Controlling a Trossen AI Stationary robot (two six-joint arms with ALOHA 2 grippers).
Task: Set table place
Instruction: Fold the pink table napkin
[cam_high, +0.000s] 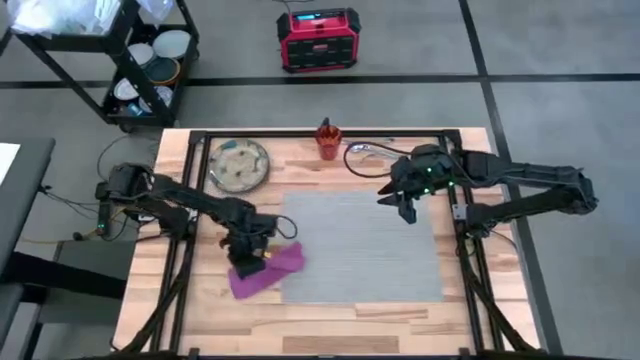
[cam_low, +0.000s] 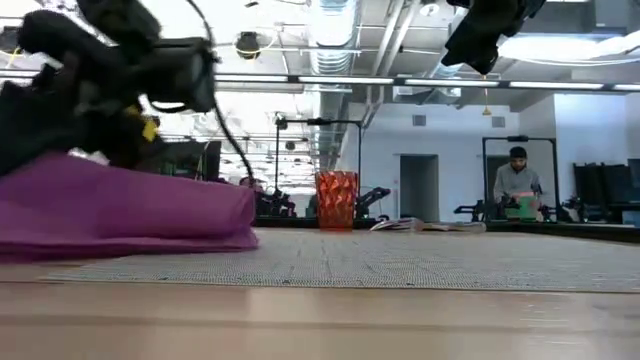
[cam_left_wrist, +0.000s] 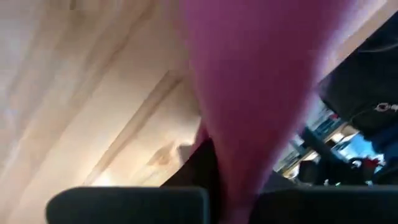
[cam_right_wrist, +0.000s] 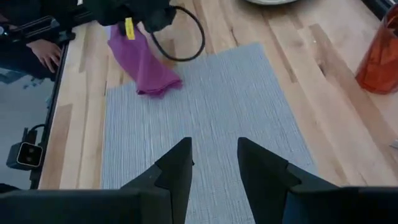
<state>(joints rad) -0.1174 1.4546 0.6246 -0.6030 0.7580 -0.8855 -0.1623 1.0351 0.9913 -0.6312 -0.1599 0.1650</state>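
Left gripper (cam_high: 250, 262): I see it clamped on the napkin (cam_high: 268, 268) at the mat's (cam_high: 360, 245) edge.
Right gripper (cam_right_wrist: 214, 163): mine hovers above the mat, fingers parted.

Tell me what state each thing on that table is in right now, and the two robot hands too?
Mat: flat on the table, nothing on it but a napkin corner.
Napkin: bunched, at the mat's left edge.
Plate: upright, off the mat.
Cup: upright, beyond the mat.
Cutlery: lying beside the cup.
Left gripper: down on the napkin, fingers hidden.
Right gripper: above the mat, fingers open, empty.
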